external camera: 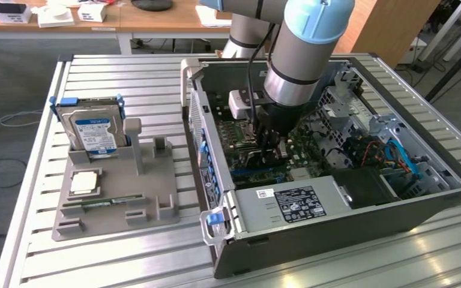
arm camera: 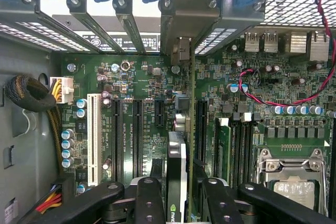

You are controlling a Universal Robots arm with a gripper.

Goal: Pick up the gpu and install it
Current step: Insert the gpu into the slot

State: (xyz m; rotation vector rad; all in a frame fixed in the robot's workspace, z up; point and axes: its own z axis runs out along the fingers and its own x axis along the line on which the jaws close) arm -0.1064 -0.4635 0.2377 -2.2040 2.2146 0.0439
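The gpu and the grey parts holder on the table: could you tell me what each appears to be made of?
The gpu, standing edge-on between the gripper fingers, looks like a green circuit board with a black, probably plastic cooler. The parts holder looks like matte grey plastic, possibly printed: dull, uniform, blocky.

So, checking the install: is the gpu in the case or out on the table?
In the case: the gpu stands on edge over the motherboard, between the end effector fingers.
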